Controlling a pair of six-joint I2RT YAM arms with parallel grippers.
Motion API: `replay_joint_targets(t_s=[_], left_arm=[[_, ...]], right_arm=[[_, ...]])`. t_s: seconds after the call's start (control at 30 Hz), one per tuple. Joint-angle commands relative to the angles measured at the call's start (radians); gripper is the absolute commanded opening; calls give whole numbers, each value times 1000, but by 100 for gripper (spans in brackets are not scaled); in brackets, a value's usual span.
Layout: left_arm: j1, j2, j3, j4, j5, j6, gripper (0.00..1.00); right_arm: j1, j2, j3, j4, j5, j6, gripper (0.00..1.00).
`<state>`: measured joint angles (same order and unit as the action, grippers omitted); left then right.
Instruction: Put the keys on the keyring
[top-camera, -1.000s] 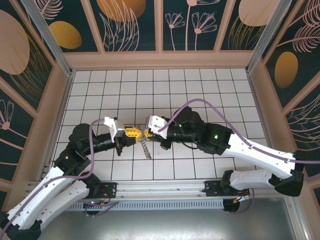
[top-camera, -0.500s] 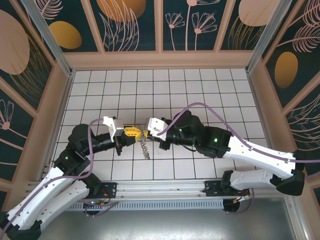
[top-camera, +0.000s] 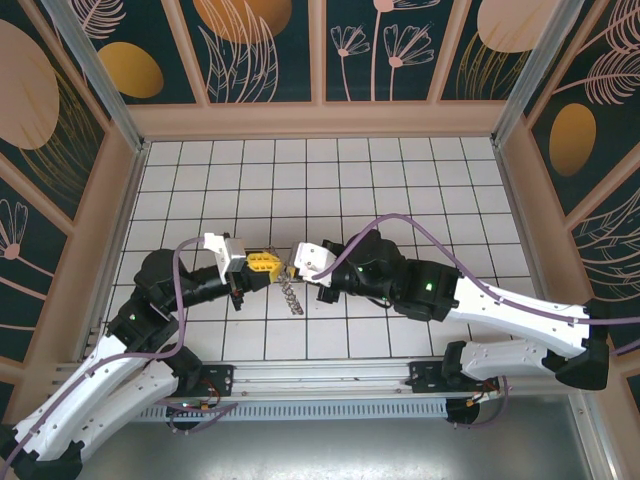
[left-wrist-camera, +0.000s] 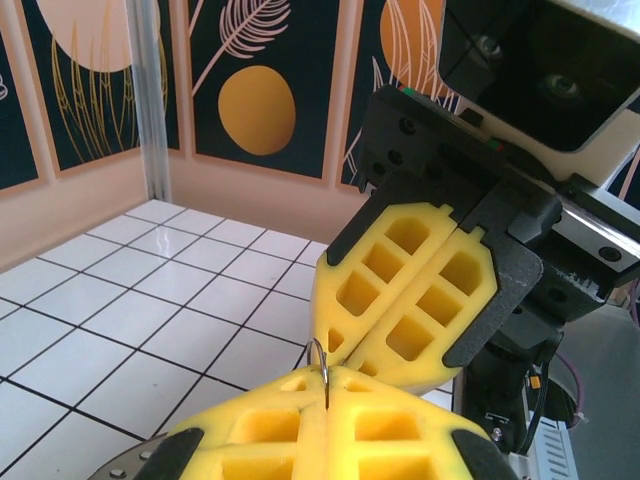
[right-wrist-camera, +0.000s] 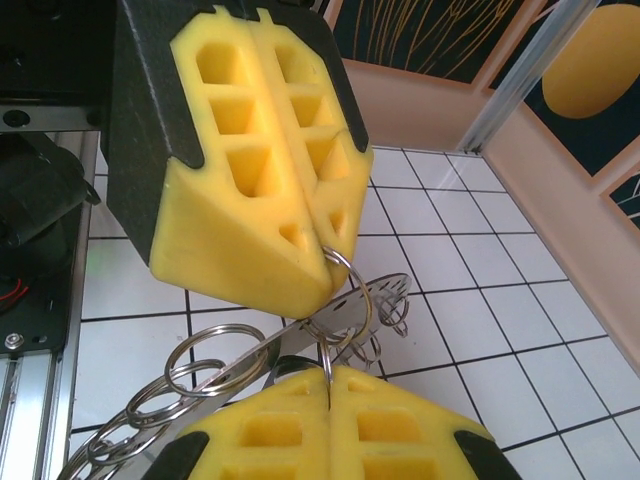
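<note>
Overhead, I see the left gripper (top-camera: 275, 267) and the right gripper (top-camera: 294, 266) meeting tip to tip above the tiled floor (top-camera: 400, 180). The keyring (top-camera: 290, 293) dangles beneath where they meet. On the left wrist view, my left fingers are pressed together on a thin wire of the keyring. On the right wrist view, my right fingers are clamped on the keyring's wire, and the left gripper pinches one ring above.

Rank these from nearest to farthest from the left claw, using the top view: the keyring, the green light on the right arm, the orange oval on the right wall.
1. keyring, hanging just right of the left claw.
2. green light, farther right on the right arm.
3. orange oval, up on the right wall, farthest.
</note>
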<state>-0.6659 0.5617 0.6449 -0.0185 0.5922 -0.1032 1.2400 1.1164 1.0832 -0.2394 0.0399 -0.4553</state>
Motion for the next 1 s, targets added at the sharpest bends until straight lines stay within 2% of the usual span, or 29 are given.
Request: replay_joint_targets(t_s=[0.0, 0.3, 0.63, 0.8, 0.9, 0.97], left_arm=[[-1, -24, 7, 113, 45, -21, 0], [-1, -31, 1, 118, 40, -15, 0], [-1, -42, -21, 150, 33, 0, 0], [-1, -36, -19, 164, 62, 10, 0], [0, -36, -17, 176, 91, 8, 0], [-1, -31, -14, 184, 112, 4, 0]], right_arm=[[3, -10, -18, 20, 65, -16, 0], [18, -24, -25, 21, 54, -17, 0], [27, -153, -86, 105, 19, 30, 28], [15, -188, -71, 127, 23, 55, 30], [-14, -197, -51, 141, -36, 70, 30], [-45, -198, -43, 144, -122, 91, 30]])
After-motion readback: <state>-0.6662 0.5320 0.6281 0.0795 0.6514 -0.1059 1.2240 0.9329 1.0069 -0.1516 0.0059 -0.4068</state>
